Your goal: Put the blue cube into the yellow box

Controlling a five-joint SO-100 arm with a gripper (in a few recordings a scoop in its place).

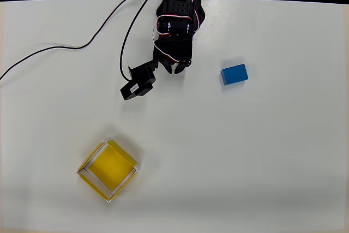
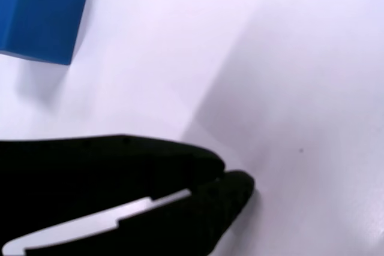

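Observation:
The blue cube (image 1: 234,74) lies alone on the white table, right of centre in the overhead view. My black gripper (image 1: 175,68) hangs to its left, about a cube and a half away, with nothing in it. In the wrist view the cube (image 2: 39,19) sits at the top left, well apart from my gripper (image 2: 227,175), whose two fingers meet at their tips. The yellow box (image 1: 109,169) with its pale rim stands open-topped at the lower left, turned like a diamond, far from both cube and gripper.
A small black module (image 1: 138,83) on a cable sits just left of the gripper. Black cables (image 1: 60,48) run across the upper left of the table. The table's far edge (image 1: 272,1) passes behind the arm.

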